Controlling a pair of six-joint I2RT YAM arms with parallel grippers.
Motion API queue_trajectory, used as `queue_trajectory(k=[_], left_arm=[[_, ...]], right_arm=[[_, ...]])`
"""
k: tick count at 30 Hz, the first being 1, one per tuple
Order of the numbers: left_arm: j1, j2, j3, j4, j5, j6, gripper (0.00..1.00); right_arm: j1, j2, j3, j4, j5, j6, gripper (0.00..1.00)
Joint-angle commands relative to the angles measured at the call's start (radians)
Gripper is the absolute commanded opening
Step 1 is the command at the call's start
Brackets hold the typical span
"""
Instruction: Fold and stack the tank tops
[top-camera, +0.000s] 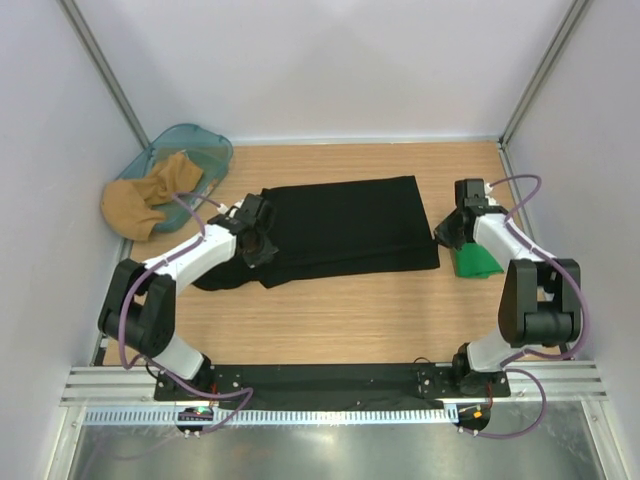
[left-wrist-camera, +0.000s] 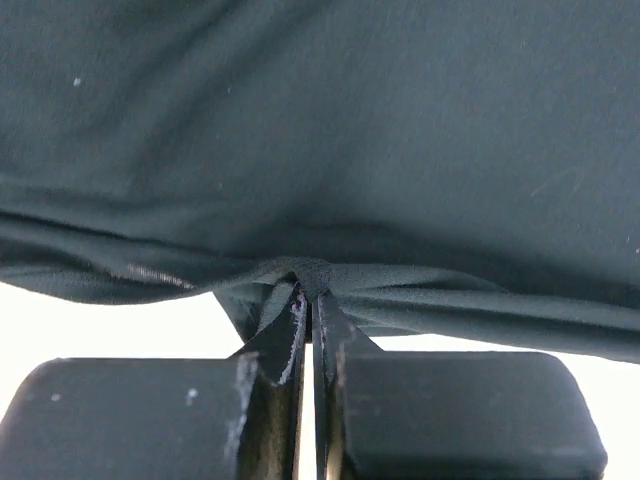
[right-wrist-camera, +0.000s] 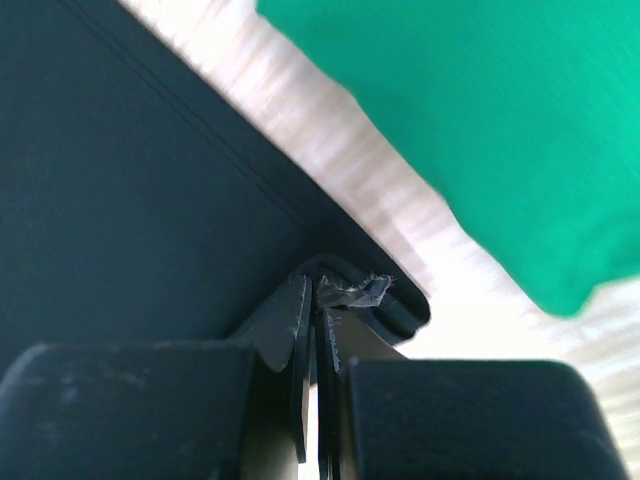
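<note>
Centrally, the black tank top lies across the middle of the wooden table as a wide, flat rectangle folded into layers, its long edges running left to right and some loose fabric trailing off at its near left end. At that left end the left claw is pinched tight on a small bunched pleat of the black cloth, the two fingers pressed almost together with the hem gathered between their tips and the rest of the fabric stretching away beyond them. At the near right corner the right claw is likewise closed to a sliver on the rolled black edge, the corner wrapped around its fingertips. Just right of that corner, with a strip of bare wood between, sits the green tank top, a small bright heap partly under the right arm. Well apart, in the far left corner, a translucent teal tub holds a tan garment that spills over its left rim.
</note>
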Motion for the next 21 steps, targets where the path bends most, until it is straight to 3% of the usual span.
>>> queue_trajectory(k=[1,17,19,21], left_arm=[[0.026,0.032,0.055,0.017,0.012,0.040,0.00],[0.117,0.173,0.165,0.052,0.053,0.095,0.00],[0.126,0.194,0.188,0.050,0.047,0.104,0.00],[0.140,0.207,0.205,0.053,0.046,0.125,0.08]], right_arm=[[-0.003,0.056,0.086,0.032,0.028,0.016,0.01],[0.060,0.253,0.280,0.021,0.090,0.043,0.02],[0.073,0.281,0.313,0.007,0.112,0.036,0.05],[0.084,0.319,0.372,-0.023,0.130,0.025,0.23]])
